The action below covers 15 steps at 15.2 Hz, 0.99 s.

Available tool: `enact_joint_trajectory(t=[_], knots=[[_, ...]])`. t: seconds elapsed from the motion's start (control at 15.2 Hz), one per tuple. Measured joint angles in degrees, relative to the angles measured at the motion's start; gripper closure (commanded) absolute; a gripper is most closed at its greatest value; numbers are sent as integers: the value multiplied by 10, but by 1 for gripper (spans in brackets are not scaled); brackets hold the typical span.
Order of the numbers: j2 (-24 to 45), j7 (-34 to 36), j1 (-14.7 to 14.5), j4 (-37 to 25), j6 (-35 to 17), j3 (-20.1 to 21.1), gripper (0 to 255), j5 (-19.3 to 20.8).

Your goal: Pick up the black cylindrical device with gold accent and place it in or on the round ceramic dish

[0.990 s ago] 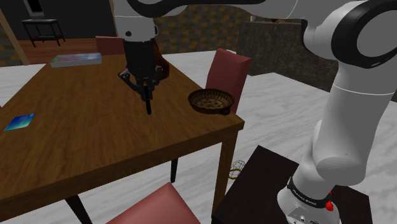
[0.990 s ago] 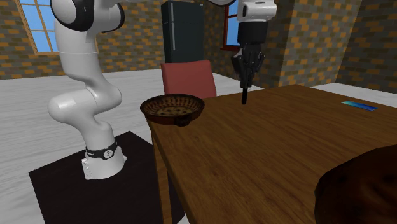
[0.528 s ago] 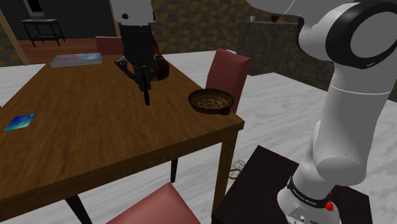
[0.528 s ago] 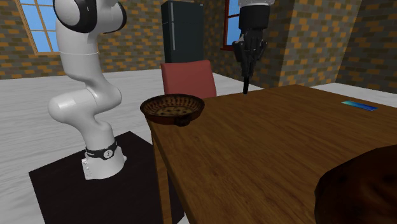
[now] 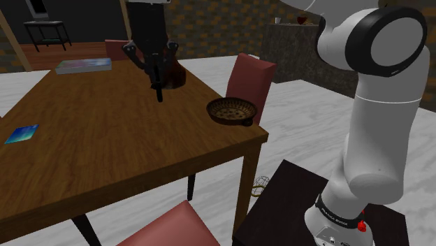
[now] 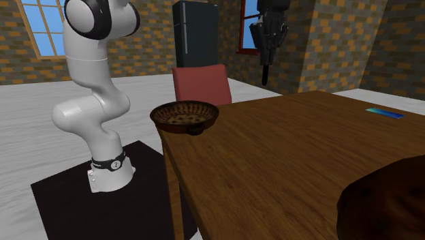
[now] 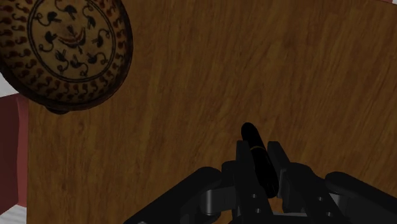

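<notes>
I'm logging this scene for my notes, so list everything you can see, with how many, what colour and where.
Table: one, brown wood, centre.
Dish: one, brown patterned, table corner beside a chair, empty.
Device: one, black cylinder, above the table.
Chairs: three, red, around the table.
Card: one, blue, on the table, shoulder view's left.
Book: one, pale, table's far end.
Stand: one, black, on the floor.
Arm: one, white, dark joints.
Fingers: two, black, clasping the device.

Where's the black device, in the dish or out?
Out: device clasped in the gripper, held above the table; dish empty.
</notes>
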<state>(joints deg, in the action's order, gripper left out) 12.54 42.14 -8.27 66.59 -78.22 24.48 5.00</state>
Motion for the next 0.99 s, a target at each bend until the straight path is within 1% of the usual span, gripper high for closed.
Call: enact_joint_trajectory(t=[0.26, 0.4, 0.59, 0.73, 0.86, 0.99], knots=[[28, 6, -14, -70, 44, 3, 255, 13], [-2, -8, 4, -36, 39, -1, 255, 0], [-87, -45, 42, 68, 12, -16, 255, -37], [-124, -71, 59, 102, 12, -28, 255, -52], [-175, -99, 74, 153, 9, -45, 255, -70], [-206, -125, 84, 185, 7, -61, 255, -78]])
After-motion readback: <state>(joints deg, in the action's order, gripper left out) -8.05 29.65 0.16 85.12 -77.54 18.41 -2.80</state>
